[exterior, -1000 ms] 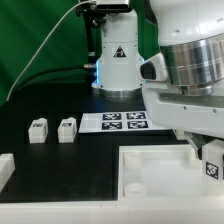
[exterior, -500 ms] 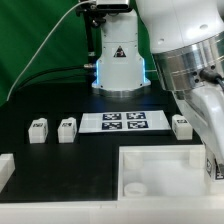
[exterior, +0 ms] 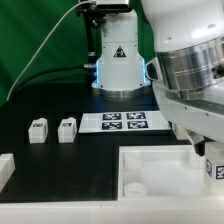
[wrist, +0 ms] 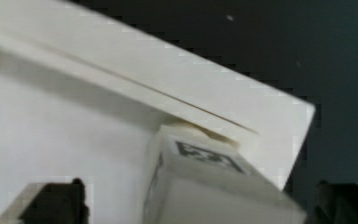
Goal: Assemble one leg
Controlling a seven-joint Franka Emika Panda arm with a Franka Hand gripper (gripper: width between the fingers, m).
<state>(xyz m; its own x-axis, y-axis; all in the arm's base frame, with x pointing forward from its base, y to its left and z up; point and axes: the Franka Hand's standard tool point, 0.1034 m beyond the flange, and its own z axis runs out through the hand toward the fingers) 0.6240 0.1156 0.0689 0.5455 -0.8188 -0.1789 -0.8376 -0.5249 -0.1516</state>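
Note:
In the wrist view a white leg (wrist: pixel 202 170) with a black-and-white tag stands at the corner of the big white panel (wrist: pixel 69 120). My gripper (wrist: pixel 197 200) straddles it. The dark fingertips (wrist: pixel 51 203) stand wide apart, with a gap showing between one finger and the leg, so the gripper is open. In the exterior view the same leg's tag (exterior: pixel 213 168) shows at the right edge under the arm, over the panel (exterior: pixel 150 172). Two more legs (exterior: pixel 38 130) (exterior: pixel 67 129) stand side by side on the black table at the exterior view's left.
The marker board (exterior: pixel 125 121) lies in the middle of the table behind the panel. The robot's white base (exterior: pixel 118 60) stands at the back. A white part (exterior: pixel 5 168) lies at the left edge. The arm's bulk hides the table's right side.
Half a second ago the arm was swung aside and showed a leg by the marker board's right end. Now the arm covers that spot again. The tagged leg at the right edge sits as before.

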